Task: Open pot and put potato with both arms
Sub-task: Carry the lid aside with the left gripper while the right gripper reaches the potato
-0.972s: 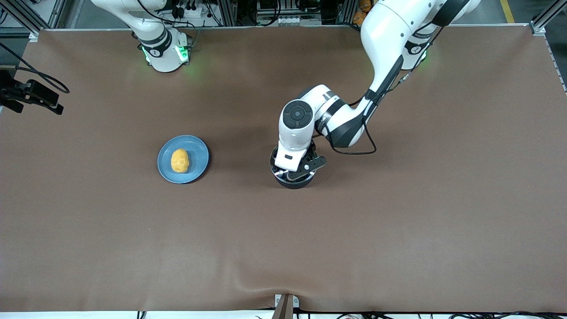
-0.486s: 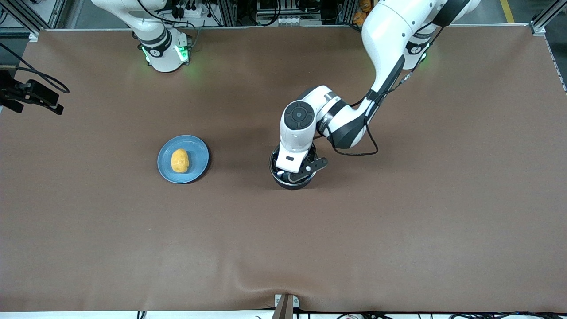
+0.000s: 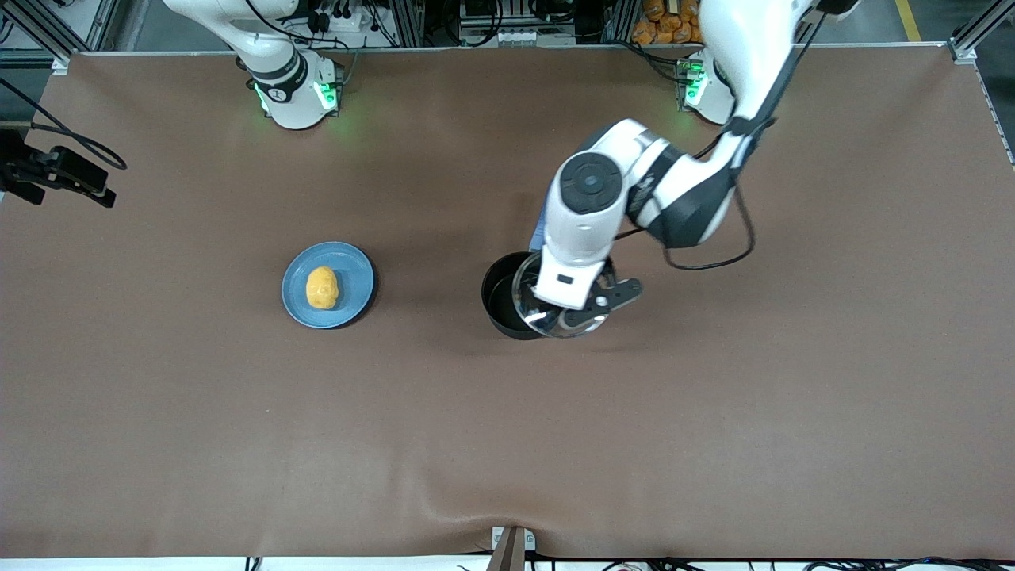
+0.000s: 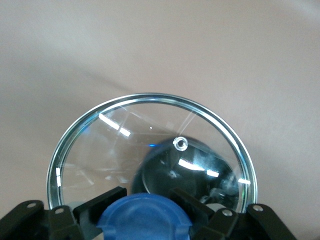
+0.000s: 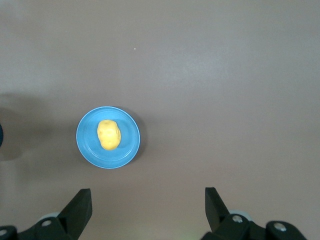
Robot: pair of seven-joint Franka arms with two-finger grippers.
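The black pot stands open in the middle of the table, a sliver of its blue handle showing beside the left arm. My left gripper is shut on the blue knob of the clear glass lid. It holds the lid in the air, partly over the pot's rim on the side toward the left arm's end. The yellow potato lies on the light-blue plate. My right gripper is open and empty, waiting high over the table with the potato below it.
The plate lies toward the right arm's end from the pot. My black right gripper sticks in over the table's edge at the right arm's end. Brown table cloth surrounds pot and plate.
My left gripper has lifted the lid off the pot and moved it toward the left arm's end; the pot's inside now shows. The potato and plate have not moved.
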